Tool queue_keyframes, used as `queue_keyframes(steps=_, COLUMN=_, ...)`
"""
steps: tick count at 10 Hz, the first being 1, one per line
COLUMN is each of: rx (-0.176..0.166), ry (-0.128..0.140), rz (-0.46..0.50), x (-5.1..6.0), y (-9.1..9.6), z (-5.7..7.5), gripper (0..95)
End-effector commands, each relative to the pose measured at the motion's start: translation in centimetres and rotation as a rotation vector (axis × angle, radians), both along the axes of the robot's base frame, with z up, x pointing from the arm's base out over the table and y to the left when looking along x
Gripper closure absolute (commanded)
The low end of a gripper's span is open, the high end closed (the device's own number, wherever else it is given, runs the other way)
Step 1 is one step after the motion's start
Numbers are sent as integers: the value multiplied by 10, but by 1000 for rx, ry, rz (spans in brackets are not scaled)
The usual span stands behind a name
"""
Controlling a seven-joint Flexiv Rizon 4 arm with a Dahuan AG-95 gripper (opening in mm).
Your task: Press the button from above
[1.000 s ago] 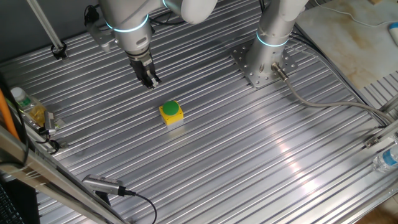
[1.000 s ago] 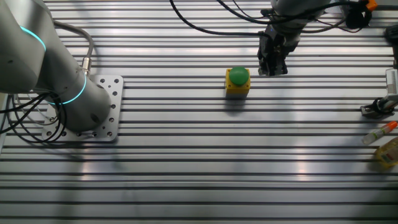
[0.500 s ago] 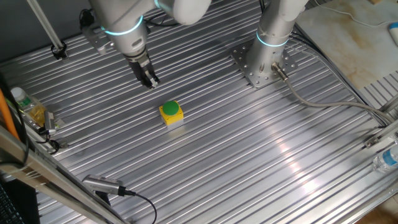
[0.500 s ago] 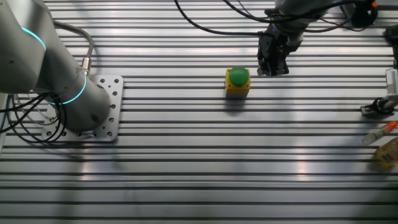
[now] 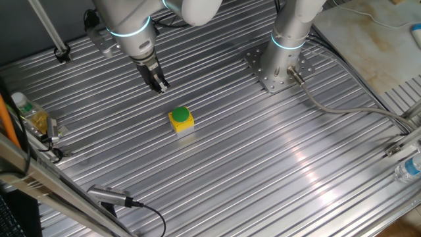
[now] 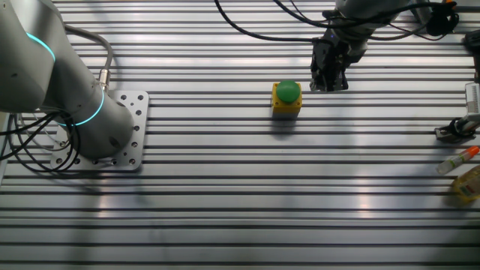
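The button (image 5: pixel 179 114) is a round green cap on a yellow box with a pale grey base, standing on the ribbed metal table. It also shows in the other fixed view (image 6: pixel 287 91). My gripper (image 5: pixel 160 85) points down and hovers behind and to the left of the button, well above the table and apart from the button. In the other fixed view the gripper (image 6: pixel 329 84) is just right of the button, near its height in the picture. No view shows clearly whether the dark fingertips touch each other.
The arm's base plate (image 5: pixel 275 69) is bolted at the back right, with a cable running off to the right. Bottles and a clamp (image 5: pixel 33 118) sit at the left edge. A bottle (image 5: pixel 408 170) lies at the right edge. A cable and probe (image 5: pixel 112 197) lie near the front.
The wrist and forearm have shifted slightly to the left in one fixed view. The fingertips stay almost where they were. The button has not moved.
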State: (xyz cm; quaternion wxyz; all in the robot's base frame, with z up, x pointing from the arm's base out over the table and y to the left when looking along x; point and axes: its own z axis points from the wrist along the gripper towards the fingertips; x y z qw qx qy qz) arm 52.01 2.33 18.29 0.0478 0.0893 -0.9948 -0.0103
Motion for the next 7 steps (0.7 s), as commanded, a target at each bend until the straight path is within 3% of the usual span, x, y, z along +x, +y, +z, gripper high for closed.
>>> queue_keyframes(steps=1, rx=2, ry=2, rz=5, x=1, y=0, z=0, gripper=950)
queue_keyframes(steps=7, rx=6, ry=-1, rz=-37, x=1, y=0, z=0, gripper=950)
